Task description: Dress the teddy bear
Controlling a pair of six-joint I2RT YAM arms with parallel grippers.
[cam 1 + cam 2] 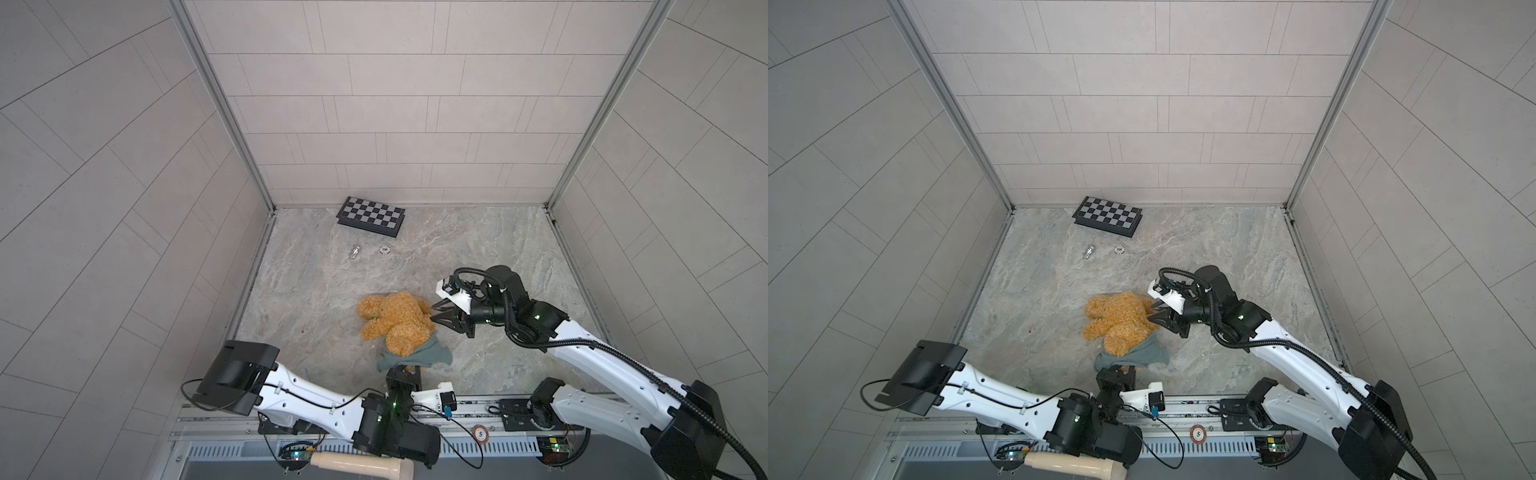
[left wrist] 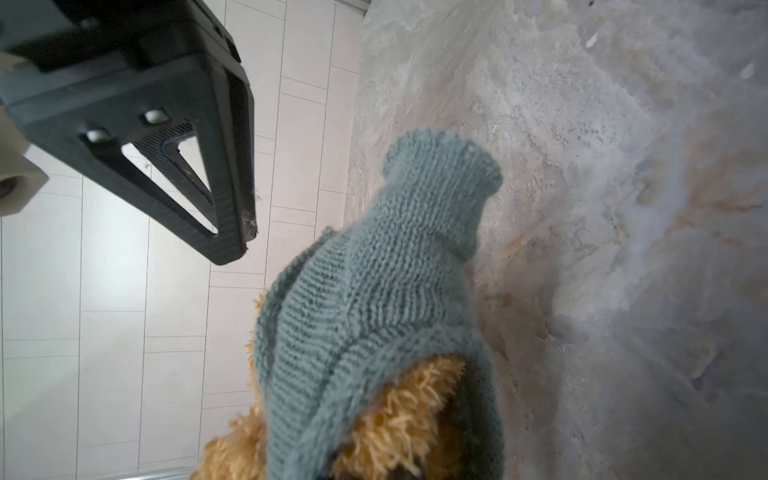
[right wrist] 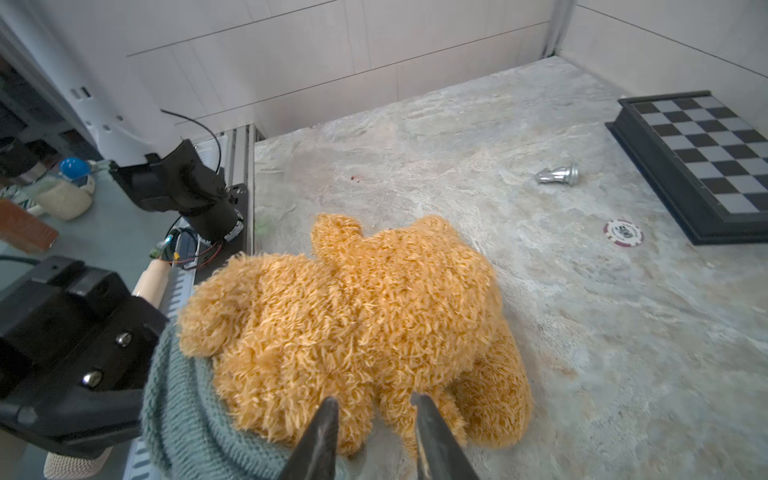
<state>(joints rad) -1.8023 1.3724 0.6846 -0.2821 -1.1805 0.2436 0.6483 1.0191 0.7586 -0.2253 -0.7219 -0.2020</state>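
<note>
The golden-brown teddy bear (image 1: 392, 322) (image 1: 1117, 322) (image 3: 353, 307) lies on the marble floor near the front. A grey-green knitted sweater (image 1: 415, 355) (image 1: 1133, 355) (image 2: 374, 291) covers its near end, and fur (image 2: 395, 415) shows inside the hem. My left gripper (image 1: 405, 370) (image 1: 1115, 372) reaches in from the front and is shut on the sweater's hem, its fingertips hidden by the knit. My right gripper (image 1: 433, 312) (image 1: 1152, 318) (image 3: 374, 402) is at the bear's right side. Its fingers are apart, the tips are just clear of the fur, and a gap shows between them.
A folded chessboard (image 1: 371, 216) lies at the back wall. In front of it are a silver chess piece (image 1: 354, 252) and a poker chip (image 1: 385, 249). Another chip (image 1: 481, 434) sits on the front rail. A beige handle (image 1: 361, 461) lies below it. Tiled walls close three sides.
</note>
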